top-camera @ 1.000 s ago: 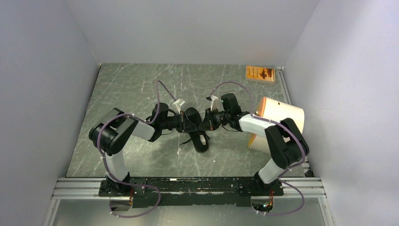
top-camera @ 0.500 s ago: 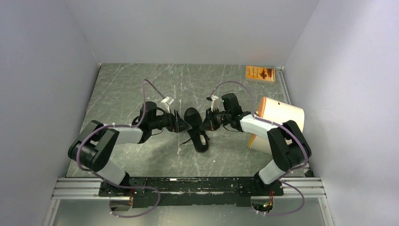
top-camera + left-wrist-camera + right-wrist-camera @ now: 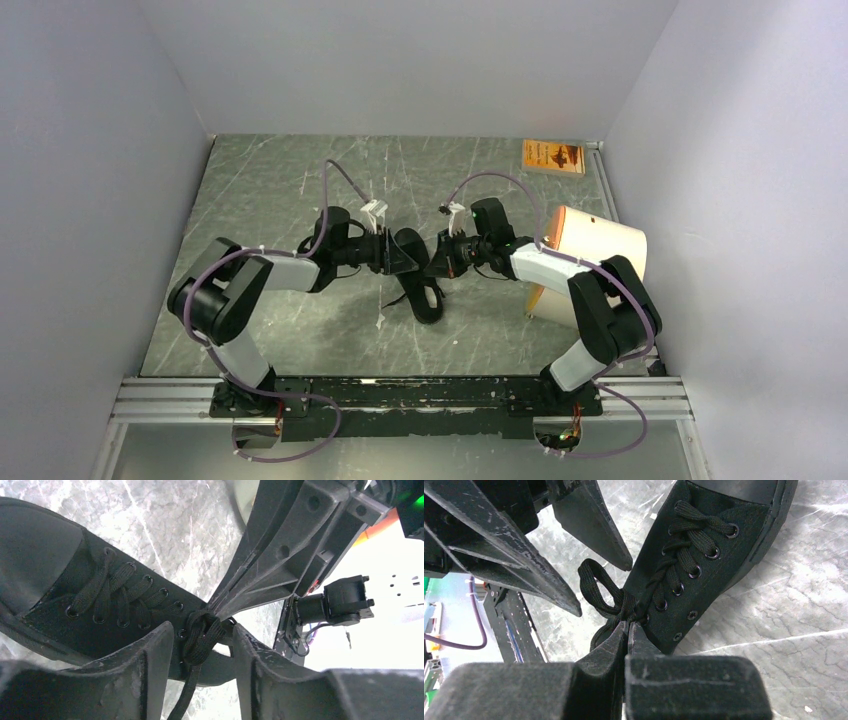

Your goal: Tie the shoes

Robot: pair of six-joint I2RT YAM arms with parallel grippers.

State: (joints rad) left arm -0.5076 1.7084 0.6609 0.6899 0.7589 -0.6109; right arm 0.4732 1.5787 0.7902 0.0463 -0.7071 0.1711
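Note:
The black shoe (image 3: 424, 282) lies mid-table, toe toward the back. It shows in the left wrist view (image 3: 75, 595) and the right wrist view (image 3: 714, 545). My left gripper (image 3: 402, 256) is open. In the left wrist view (image 3: 200, 642) its fingers (image 3: 150, 670) stand either side of the lace knot (image 3: 202, 632) without pinching it. My right gripper (image 3: 436, 264) is shut, its tips (image 3: 629, 627) pinched on the lace right at the knot. A lace loop (image 3: 594, 582) sticks out toward the left gripper's fingers (image 3: 594, 525). A loose lace end hangs below the knot.
A cream-and-orange curved cylinder (image 3: 592, 250) stands just behind the right arm. A small orange box (image 3: 553, 155) lies at the back right corner. Grey walls close in on the left, back and right.
The left arm drew back to the left half a second ago and has come back in to the shoe, fingers open around the knot. The right gripper and the shoe have stayed put.

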